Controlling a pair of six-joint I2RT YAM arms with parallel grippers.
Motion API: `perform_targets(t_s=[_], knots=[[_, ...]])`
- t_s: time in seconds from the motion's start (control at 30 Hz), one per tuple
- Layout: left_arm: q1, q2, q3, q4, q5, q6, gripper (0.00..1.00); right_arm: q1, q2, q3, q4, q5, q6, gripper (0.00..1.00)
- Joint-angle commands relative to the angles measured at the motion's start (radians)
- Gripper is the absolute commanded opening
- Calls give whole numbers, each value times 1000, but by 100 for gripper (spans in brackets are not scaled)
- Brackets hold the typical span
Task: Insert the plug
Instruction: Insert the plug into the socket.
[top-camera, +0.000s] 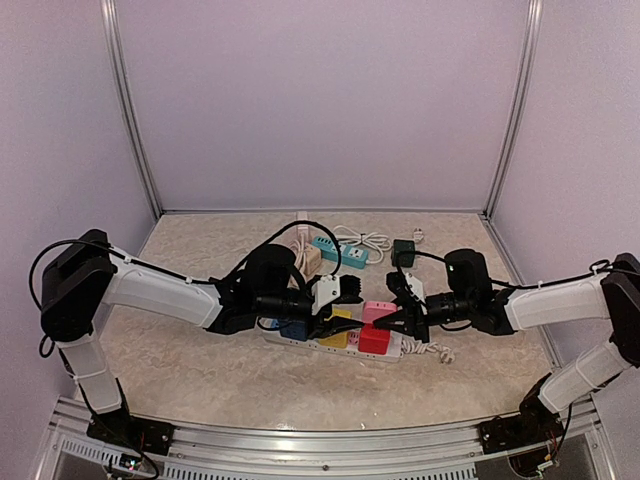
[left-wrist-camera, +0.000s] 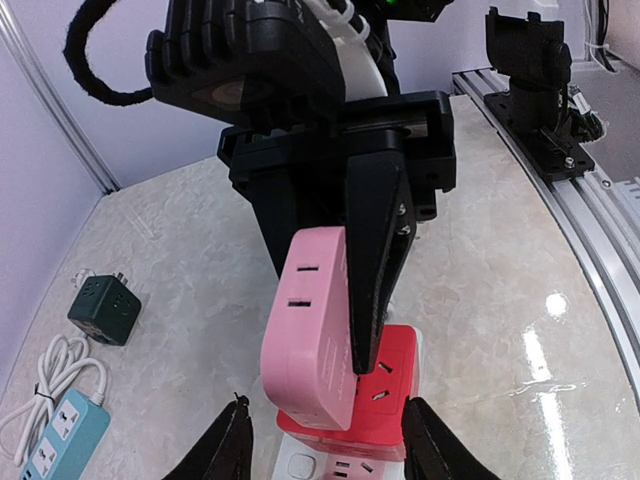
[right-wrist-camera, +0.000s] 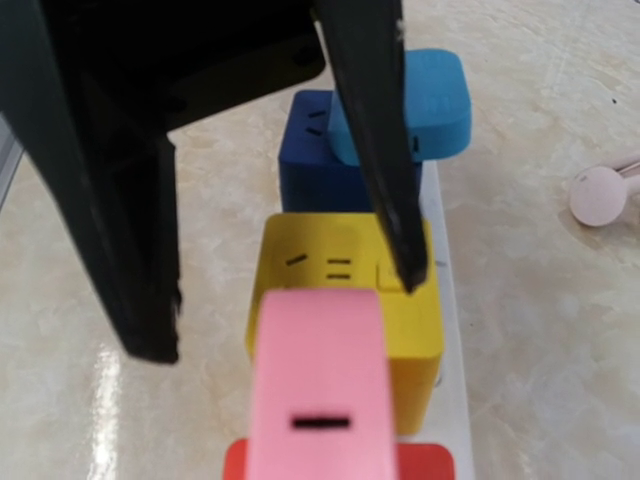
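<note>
Alignment matters most: with the right gripper (top-camera: 393, 318) pinching the tilted pink plug (left-wrist-camera: 305, 330) leaning on the red adapter (left-wrist-camera: 390, 395) atop the power strip (top-camera: 300, 338) at mid-table, and the left gripper (left-wrist-camera: 325, 445) spread astride it, I would level the plug before pressing straight down.

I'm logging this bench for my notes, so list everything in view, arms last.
strip: 1, white, table centre
navy cube: 1, navy, on strip
light-blue cube: 1, light blue, on navy cube
yellow cube: 1, yellow, on strip
red cube: 1, red, on strip
pink plug: 1, pink, over red cube
green cube: 1, dark green, table back
teal strip: 1, teal, table back
cable: 1, white, by teal strip
left claw: 1, black, open, facing red cube
right claw: 1, black, shut on pink plug
</note>
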Motion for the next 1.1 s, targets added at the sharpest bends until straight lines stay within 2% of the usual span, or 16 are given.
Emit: perform_targets(t_s=[0.0, 0.53, 0.87, 1.07], knots=[[1, 4, 5, 0, 6, 8, 48, -8, -2, -18, -8, 6, -8, 0], [2, 8, 2, 10, 6, 8, 49, -6, 0, -15, -50, -30, 8, 0], [-1, 11, 1, -3, 6, 14, 49, -9, 7, -18, -112, 60, -40, 0], [1, 12, -1, -9, 10, 12, 49, -9, 5, -27, -98, 39, -28, 0]])
